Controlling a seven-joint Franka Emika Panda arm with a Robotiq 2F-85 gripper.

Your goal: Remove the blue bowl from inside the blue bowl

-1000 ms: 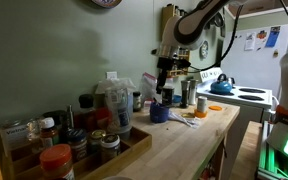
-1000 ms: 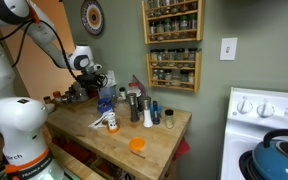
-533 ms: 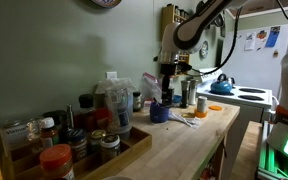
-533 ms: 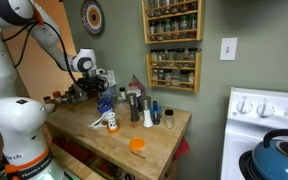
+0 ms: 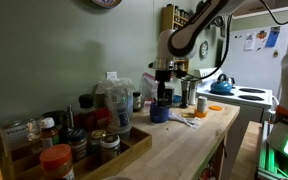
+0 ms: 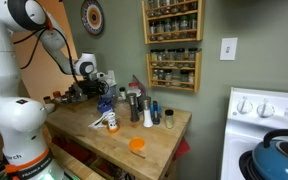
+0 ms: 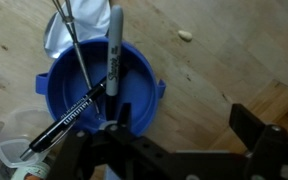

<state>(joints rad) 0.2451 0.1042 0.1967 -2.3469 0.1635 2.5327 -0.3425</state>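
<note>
Your pincer comes in from the bottom of the wrist view with its jaws apart and nothing between them but bare wood: one finger sits at the near edge of the blue bowl, the second stands well clear over the wooden counter. You have no grip on anything. The bowl stands upright on the counter, and you can see a black marker lying slantwise in it, a grey marker leaning at its far rim, and a thin metal rod to the left of the grey one. Whether a second bowl is nested inside it cannot be told from this angle. A white cloth lies just behind the bowl, and a small pale crumb rests on the wood beyond. In both exterior views your pincer hangs straight down just over the bowl, among bottles at the back of the counter. A blue kettle sits on the stove, well apart from the bowl.
</note>
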